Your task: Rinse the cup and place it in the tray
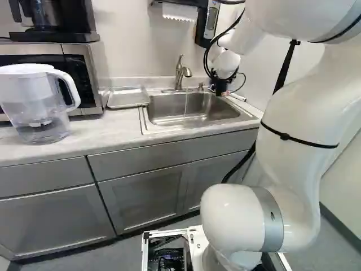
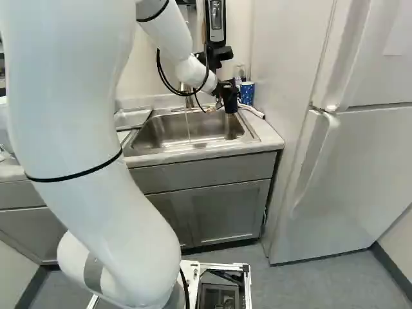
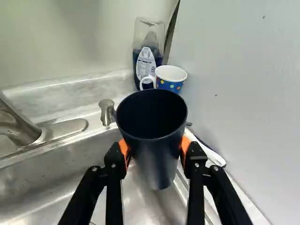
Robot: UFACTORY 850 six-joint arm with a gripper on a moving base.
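Observation:
In the right base view my gripper is at the sink's back right corner, with the dark cup at its fingers. The wrist view shows the gripper shut on this navy cup, an orange pad against each side and its empty-looking mouth facing the camera. The cup is over the right part of the steel sink. Thin water runs from the faucet, to the left of the cup. A shallow metal tray lies on the counter left of the sink.
Behind the cup stand a blue dotted mug and a soap bottle. A white wall or panel rises close on the right, with a fridge nearer. A water pitcher and a microwave stand left of the tray.

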